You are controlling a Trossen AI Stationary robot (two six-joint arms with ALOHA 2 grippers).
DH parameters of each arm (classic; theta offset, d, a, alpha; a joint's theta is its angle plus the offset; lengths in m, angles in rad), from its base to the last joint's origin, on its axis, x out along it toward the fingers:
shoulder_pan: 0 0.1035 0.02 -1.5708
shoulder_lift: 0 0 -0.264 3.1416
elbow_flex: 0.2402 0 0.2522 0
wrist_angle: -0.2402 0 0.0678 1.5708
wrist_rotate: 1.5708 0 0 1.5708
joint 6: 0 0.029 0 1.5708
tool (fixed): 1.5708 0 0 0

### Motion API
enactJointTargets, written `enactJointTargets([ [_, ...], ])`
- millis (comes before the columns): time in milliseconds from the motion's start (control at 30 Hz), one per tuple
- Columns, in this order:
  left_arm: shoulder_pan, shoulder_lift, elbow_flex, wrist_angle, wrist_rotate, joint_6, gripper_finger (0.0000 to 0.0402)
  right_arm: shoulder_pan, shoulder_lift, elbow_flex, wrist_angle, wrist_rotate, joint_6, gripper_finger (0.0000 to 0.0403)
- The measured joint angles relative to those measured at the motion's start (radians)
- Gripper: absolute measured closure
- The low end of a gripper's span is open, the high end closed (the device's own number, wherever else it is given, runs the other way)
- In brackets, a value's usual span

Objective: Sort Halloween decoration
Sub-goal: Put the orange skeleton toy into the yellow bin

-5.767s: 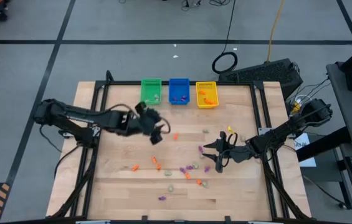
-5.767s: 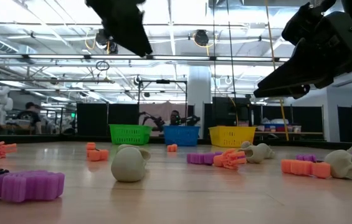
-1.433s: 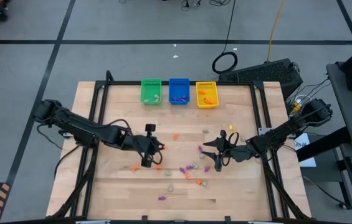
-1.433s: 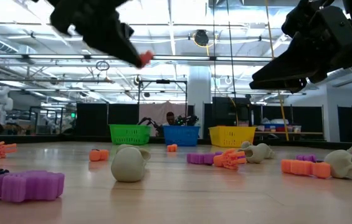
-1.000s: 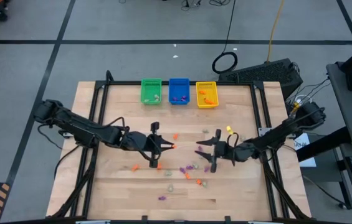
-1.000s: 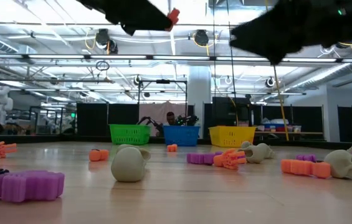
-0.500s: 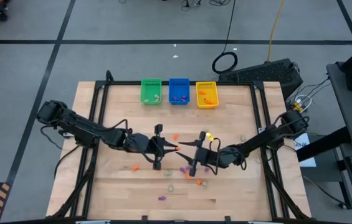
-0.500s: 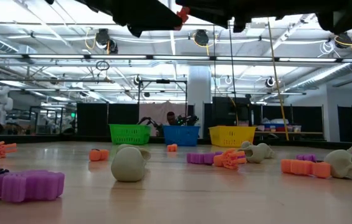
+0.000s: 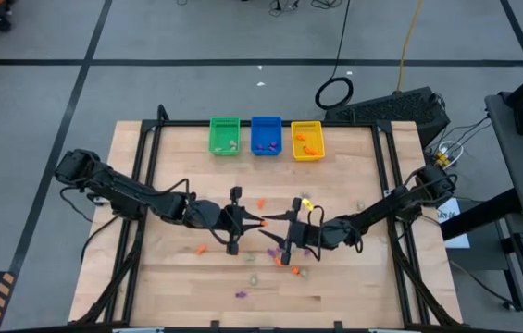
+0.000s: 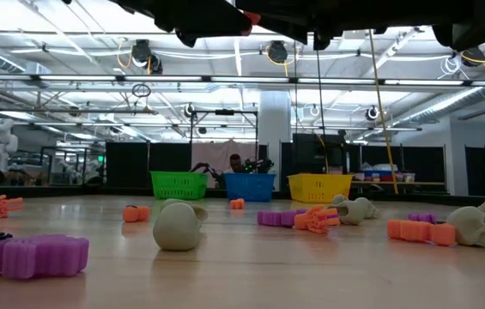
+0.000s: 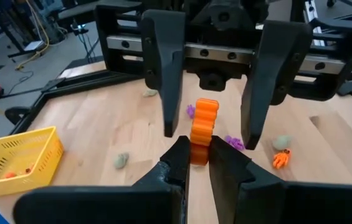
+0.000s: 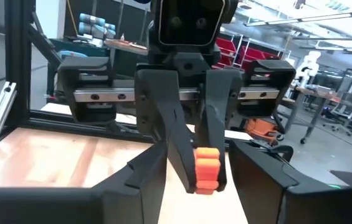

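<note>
My left gripper (image 11: pixel 199 152) is shut on a small orange ribbed trinket (image 11: pixel 204 121), held above the table's middle (image 9: pixel 262 223). My right gripper (image 12: pixel 204 180) faces it from the table's right, open. Its two fingers (image 11: pixel 166 74) stand on either side of the trinket's free end without touching it. Several more Halloween decoration pieces in orange (image 10: pixel 315 219), purple (image 10: pixel 27 256) and beige (image 10: pixel 178 227) lie scattered on the wood. The low view shows only the undersides of both arms along its top edge. My left gripper pinches the orange trinket's near end (image 11: pixel 199 149) between its two fingertips. The fingers come nearly level from the table's left. The trinket sticks out past the fingertips, lifted clear of the table.
Green (image 9: pixel 225 136), blue (image 9: pixel 267 136) and yellow (image 9: pixel 306 141) bins stand in a row at the table's far edge, each with a few pieces inside. A black frame (image 9: pixel 141 166) borders the table. Bare wood lies between the bins and the two grippers.
My right gripper has travelled toward the table's left, up to my left gripper, and has rolled about its own axis. Its fingers now flank the orange trinket.
</note>
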Motion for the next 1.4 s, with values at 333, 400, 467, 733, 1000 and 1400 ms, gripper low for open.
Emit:
enactJointTargets([
  [333,0.0,0.0,0.0,-0.002,0.0,0.001,0.0363,0.0,0.0,0.0,0.001,0.0,-0.004,0.0314],
  [400,0.0,0.0,0.0,-0.003,0.0,0.001,0.0363,0.0,0.0,0.0,0.001,0.0,-0.004,0.0329],
  [467,0.0,0.0,0.0,-0.003,0.0,0.001,0.0363,0.0,0.0,-0.001,0.001,0.001,-0.004,0.0343],
  [733,0.0,0.0,0.0,-0.003,0.0,-0.001,0.0362,0.0,0.0,-0.001,0.001,0.002,-0.005,0.0377],
  [1000,-0.002,0.0,0.0,0.001,0.006,-0.01,0.0257,0.0,0.0,-0.001,0.001,0.001,-0.005,0.037],
  [1400,-0.033,-0.038,-0.001,-0.116,-0.131,-0.011,0.0113,0.019,-0.021,-0.001,-0.016,0.005,-0.003,0.0369],
])
